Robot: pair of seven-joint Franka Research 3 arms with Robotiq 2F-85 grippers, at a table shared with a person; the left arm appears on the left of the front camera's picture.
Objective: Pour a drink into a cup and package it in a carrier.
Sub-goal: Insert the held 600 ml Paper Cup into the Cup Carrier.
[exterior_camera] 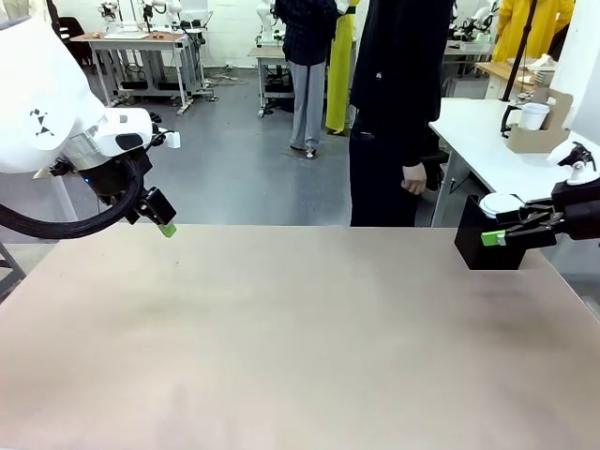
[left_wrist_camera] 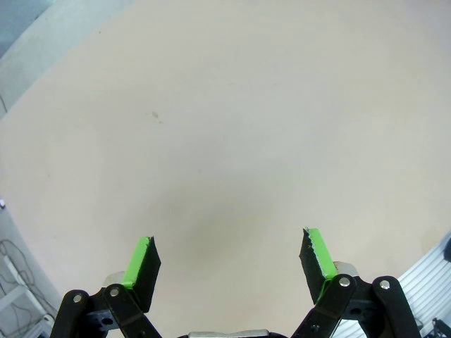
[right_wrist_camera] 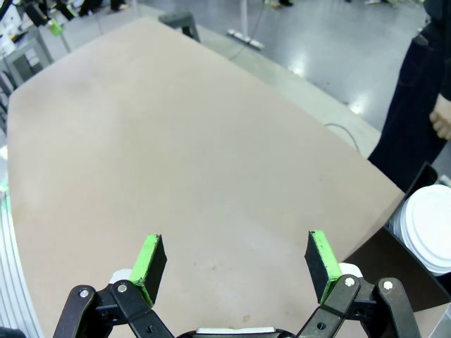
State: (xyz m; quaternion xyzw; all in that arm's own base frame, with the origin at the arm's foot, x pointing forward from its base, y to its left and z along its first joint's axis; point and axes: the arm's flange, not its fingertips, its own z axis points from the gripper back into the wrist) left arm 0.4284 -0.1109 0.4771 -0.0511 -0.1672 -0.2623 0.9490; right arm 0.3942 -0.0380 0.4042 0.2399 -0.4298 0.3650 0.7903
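Both the left gripper (left_wrist_camera: 229,264) and right gripper (right_wrist_camera: 236,257) stand spread, empty. At three o'clock, white lids (right_wrist_camera: 426,229) look light, crushable; best held by the rim.

- Left gripper (exterior_camera: 165,225) hangs above the tabletop's far left edge, jaws spread wide, empty.
- Right gripper (exterior_camera: 494,237) hovers at the far right edge, jaws apart, empty.
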